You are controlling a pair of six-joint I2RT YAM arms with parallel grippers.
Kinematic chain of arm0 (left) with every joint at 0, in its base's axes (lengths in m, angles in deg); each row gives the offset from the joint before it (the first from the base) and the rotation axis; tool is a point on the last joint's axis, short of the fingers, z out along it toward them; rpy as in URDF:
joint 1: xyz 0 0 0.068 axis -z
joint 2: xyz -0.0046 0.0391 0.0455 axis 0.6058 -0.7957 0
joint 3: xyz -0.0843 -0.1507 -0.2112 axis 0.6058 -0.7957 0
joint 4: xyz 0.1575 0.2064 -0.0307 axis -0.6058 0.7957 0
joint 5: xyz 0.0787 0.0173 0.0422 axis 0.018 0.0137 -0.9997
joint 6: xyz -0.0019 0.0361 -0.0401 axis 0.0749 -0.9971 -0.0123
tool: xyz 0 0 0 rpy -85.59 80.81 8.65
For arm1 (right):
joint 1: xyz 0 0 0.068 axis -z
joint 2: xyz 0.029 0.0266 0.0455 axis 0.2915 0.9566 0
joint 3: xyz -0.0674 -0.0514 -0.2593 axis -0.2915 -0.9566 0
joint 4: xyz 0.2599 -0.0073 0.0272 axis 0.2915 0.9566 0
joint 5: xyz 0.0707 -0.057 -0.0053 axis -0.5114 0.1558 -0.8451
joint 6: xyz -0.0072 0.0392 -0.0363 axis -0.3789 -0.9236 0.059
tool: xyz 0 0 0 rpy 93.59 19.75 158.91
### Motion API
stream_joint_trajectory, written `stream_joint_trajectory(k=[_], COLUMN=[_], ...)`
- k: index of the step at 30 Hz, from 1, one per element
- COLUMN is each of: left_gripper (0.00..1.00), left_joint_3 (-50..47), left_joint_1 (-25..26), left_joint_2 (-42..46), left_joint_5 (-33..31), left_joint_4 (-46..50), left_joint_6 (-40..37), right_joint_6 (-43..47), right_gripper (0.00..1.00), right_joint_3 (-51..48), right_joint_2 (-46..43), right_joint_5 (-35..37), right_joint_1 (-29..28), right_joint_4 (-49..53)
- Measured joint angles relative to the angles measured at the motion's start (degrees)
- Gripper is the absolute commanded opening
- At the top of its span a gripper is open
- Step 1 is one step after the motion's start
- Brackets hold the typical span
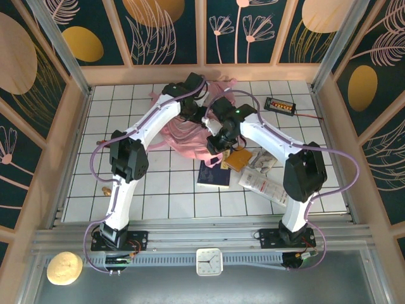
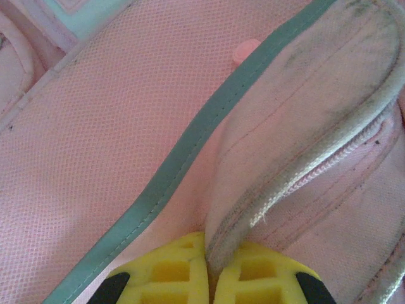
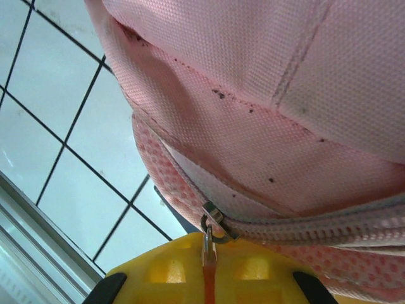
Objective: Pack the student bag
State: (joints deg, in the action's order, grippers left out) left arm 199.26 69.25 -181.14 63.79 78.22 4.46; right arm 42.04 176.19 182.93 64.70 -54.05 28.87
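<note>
While the student bag [image 1: 180, 136] lies upper centre on the tabletop [image 1: 158, 193], packing looks barely begun | left gripper [image 2: 207, 278] clamped on its flap edge [image 2: 304, 171] | right gripper [image 3: 207, 278] pinching the zip pull [image 3: 212, 226] | book [image 1: 213, 175] and packets [image 1: 262, 183] lie outside, lower right.

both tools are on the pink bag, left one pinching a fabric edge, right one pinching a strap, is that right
Not quite. The right tool is pinching the metal zip pull, not a strap; the right wrist view shows it. The rest holds: both tools are on the pink bag, and the left tool pinches a fabric edge.
</note>
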Motion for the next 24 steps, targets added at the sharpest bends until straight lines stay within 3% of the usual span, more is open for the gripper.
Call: stream_joint_trajectory(k=[12,24], left_gripper=[0.0,0.0], left_joint_3=[-10.5,-15.5], left_joint_1=[-2.0,-2.0], left_joint_2=[2.3,4.3], left_joint_5=[7.2,14.1], left_joint_4=[-14.3,-30.6], left_joint_6=[16.7,36.0], right_joint_6=[-19.2,-22.6], right_gripper=[0.0,0.0], right_joint_3=[-15.5,-22.8], right_joint_2=[-4.4,-8.9], right_joint_5=[2.3,6.2], right_joint_1=[-4.8,-5.4], right_joint_4=[-28.5,-41.8])
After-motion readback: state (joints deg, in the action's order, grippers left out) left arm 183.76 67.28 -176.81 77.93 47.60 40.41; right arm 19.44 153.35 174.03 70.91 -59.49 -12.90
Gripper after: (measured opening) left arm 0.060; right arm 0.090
